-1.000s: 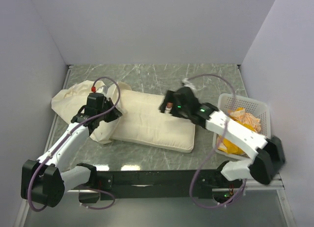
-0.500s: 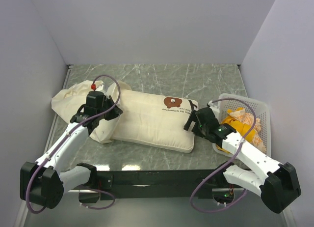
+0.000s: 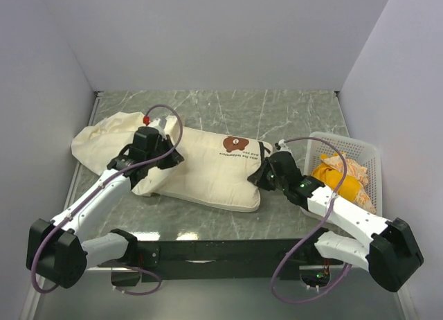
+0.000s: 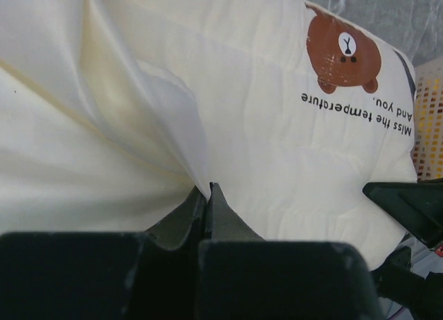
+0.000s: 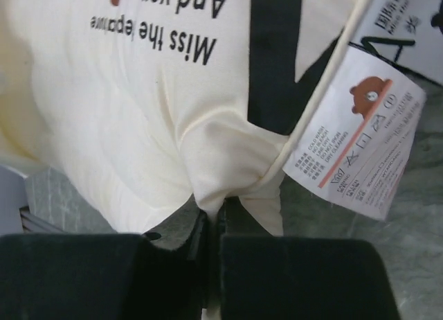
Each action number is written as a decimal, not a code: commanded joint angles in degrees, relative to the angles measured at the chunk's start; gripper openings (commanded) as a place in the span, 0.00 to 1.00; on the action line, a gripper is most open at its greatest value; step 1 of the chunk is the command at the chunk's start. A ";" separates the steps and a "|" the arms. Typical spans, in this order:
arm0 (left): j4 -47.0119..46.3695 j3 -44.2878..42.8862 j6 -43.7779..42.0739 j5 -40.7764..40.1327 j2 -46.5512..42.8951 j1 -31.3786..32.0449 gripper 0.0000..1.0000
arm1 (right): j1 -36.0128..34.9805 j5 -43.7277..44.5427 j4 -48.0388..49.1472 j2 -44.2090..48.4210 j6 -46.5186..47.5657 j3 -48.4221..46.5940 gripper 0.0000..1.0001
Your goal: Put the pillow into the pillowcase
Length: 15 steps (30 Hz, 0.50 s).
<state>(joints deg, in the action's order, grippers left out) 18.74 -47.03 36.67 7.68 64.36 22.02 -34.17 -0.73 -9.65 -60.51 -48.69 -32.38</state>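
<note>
The pillow (image 3: 208, 174), cream with a brown bear face and black text, lies across the middle of the table. Its left end sits at the mouth of the pillowcase (image 3: 104, 136), a limp plain cream sack at the left. My left gripper (image 3: 169, 158) is shut on a fold of the pillowcase's thin edge (image 4: 187, 154), lying over the pillow (image 4: 297, 147). My right gripper (image 3: 257, 178) is shut on the middle of the pillow's right end, beside the black band (image 5: 273, 50) and a white care label (image 5: 360, 154).
A white mesh basket (image 3: 367, 154) holding orange and yellow items (image 3: 339, 178) stands at the right, close to my right forearm. White walls enclose the green marble tabletop (image 3: 277, 109) on three sides.
My right gripper left the pillow's top, went open to the middle of its right end and shut on it. The pillow slid left. My left gripper moved right with the pillowcase edge.
</note>
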 commanded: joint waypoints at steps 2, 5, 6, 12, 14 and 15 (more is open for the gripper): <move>-0.99 -4.74 1.48 -0.83 0.42 5.57 0.01 | -2.48 4.32 2.98 10.21 -3.16 -5.50 0.00; -0.55 -5.09 2.09 -1.18 -0.72 6.89 0.01 | -1.51 10.56 -1.14 14.35 -3.34 -7.33 0.00; 0.76 -5.27 2.01 -2.05 -0.99 7.07 0.01 | -1.25 13.71 -2.12 15.24 -3.52 -7.61 0.00; 2.79 -5.89 2.79 -4.95 -3.53 7.16 0.01 | 0.25 11.73 2.78 21.13 -7.38 -2.87 0.00; 3.41 -4.49 2.89 -6.01 -3.71 7.25 0.01 | -1.76 7.78 5.67 19.04 -8.96 -1.99 0.00; 3.23 -3.52 3.23 -6.53 -3.80 7.25 0.01 | -3.60 7.76 5.61 18.07 -9.75 -2.07 0.00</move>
<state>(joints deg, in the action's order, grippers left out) 21.89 -50.46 38.61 4.03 62.30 28.97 -34.63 9.17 -14.06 -40.95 -53.36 -34.61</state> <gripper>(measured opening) 0.017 0.047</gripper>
